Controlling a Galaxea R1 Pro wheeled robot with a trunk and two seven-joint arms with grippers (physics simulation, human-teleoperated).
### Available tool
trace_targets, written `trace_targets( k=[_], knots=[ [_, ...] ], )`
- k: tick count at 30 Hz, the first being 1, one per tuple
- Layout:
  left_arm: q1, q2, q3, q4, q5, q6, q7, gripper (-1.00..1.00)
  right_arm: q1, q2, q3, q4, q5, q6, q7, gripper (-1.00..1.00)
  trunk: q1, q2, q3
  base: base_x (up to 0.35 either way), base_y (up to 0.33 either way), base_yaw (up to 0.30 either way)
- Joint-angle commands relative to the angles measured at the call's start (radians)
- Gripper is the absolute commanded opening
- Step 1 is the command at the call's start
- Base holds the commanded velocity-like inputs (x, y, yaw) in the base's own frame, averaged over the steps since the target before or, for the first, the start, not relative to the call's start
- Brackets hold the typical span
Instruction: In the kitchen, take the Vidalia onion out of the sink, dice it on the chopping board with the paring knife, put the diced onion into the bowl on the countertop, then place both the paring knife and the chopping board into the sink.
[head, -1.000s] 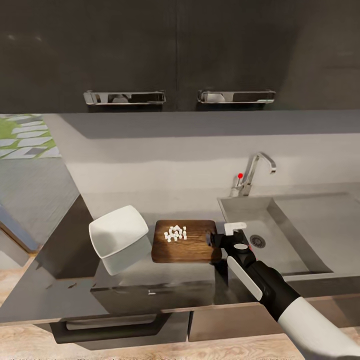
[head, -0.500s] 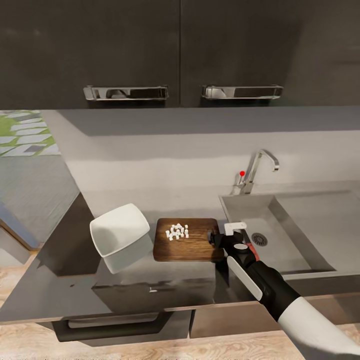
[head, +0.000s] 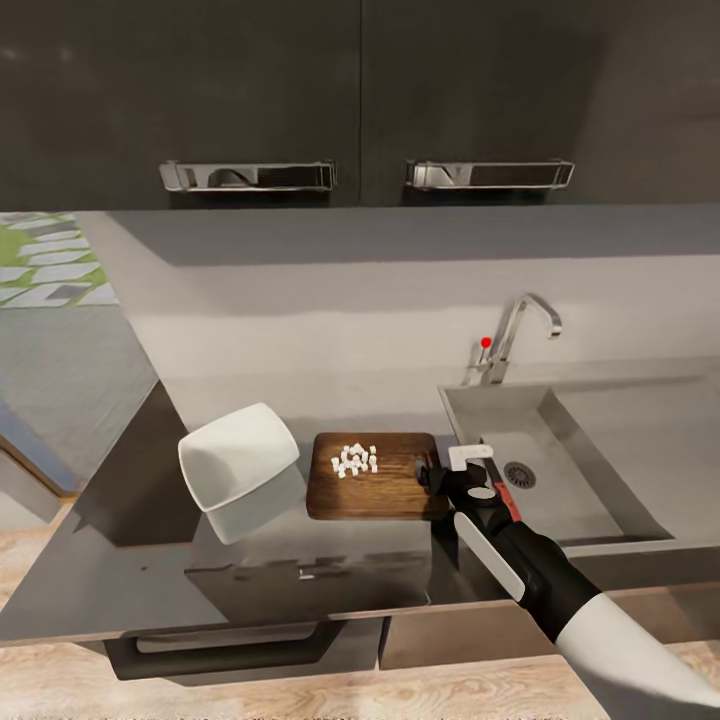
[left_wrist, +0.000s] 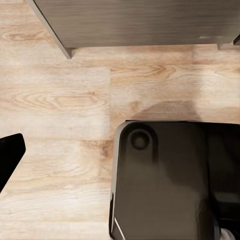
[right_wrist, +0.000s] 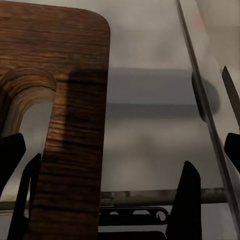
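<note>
The chopping board (head: 385, 490) lies on the countertop (head: 300, 560), left of the sink (head: 590, 470). The diced onion (head: 353, 460) sits in a small heap on the board's far half. The white bowl (head: 238, 465) stands just left of the board, tilted. My right gripper (head: 431, 478) is at the board's right end. In the right wrist view this gripper (right_wrist: 112, 161) is open, its fingers either side of the board's slotted end (right_wrist: 75, 150). The paring knife (head: 505, 492) lies along the sink's left side, beside my right wrist. The left wrist view faces the floor.
A chrome tap (head: 522, 330) with a red knob (head: 486, 342) stands behind the sink. Dark wall cabinets with two chrome handles (head: 247, 176) hang over the counter. Below is a dark drawer front (head: 230, 645). My own dark base (left_wrist: 165, 180) stands on the wood floor (left_wrist: 60, 100).
The whole head view has shifted slightly, so the camera moved. My right gripper stays at the board's right end. More of the knife shows beside my wrist now.
</note>
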Motion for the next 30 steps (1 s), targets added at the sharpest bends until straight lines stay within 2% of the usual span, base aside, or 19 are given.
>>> trace_targets(
  k=[1, 21, 30],
  knots=[
    [0.0, 0.001, -0.008, -0.002, 0.008, -0.001, 0.006, 1.0, -0.001, -0.001, 0.004, -0.002, -0.008, 0.002, -0.009, 1.0, 0.001, -0.002, -0.003, 0.0, 0.0, 0.0],
    [0.0, 0.001, -0.008, -0.003, 0.007, -0.001, 0.005, 1.0, -0.001, -0.001, 0.004, -0.002, -0.008, 0.002, -0.009, 1.0, 0.001, -0.002, -0.025, 0.0, 0.0, 0.0],
    [0.0, 0.001, -0.008, -0.003, 0.007, -0.001, 0.006, 1.0, -0.001, -0.001, 0.004, -0.003, -0.008, 0.007, -0.011, 1.0, 0.001, -0.002, -0.026, 0.0, 0.0, 0.0]
  ],
)
